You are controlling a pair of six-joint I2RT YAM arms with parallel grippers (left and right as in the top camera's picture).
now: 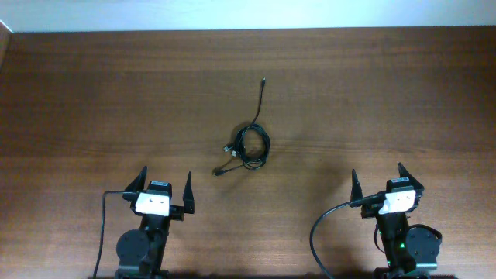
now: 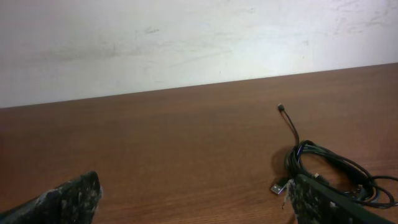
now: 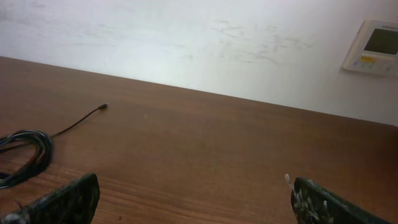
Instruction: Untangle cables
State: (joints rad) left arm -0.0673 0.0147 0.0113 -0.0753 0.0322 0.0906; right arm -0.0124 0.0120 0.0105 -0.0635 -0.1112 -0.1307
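Thin black looped cables (image 1: 252,147) lie bunched on the brown wooden table (image 1: 403,93). The left gripper (image 1: 166,173) and right gripper (image 1: 377,170) sit short of them, wide open, empty. Best grab one loose plug end (image 1: 219,172) gently.

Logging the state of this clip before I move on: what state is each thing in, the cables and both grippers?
cables: lying on the table in a small tangled coil, one end stretched out away from the arms, held by neither gripper.
left gripper: open, empty, apart from the cables.
right gripper: open, empty, apart from the cables.
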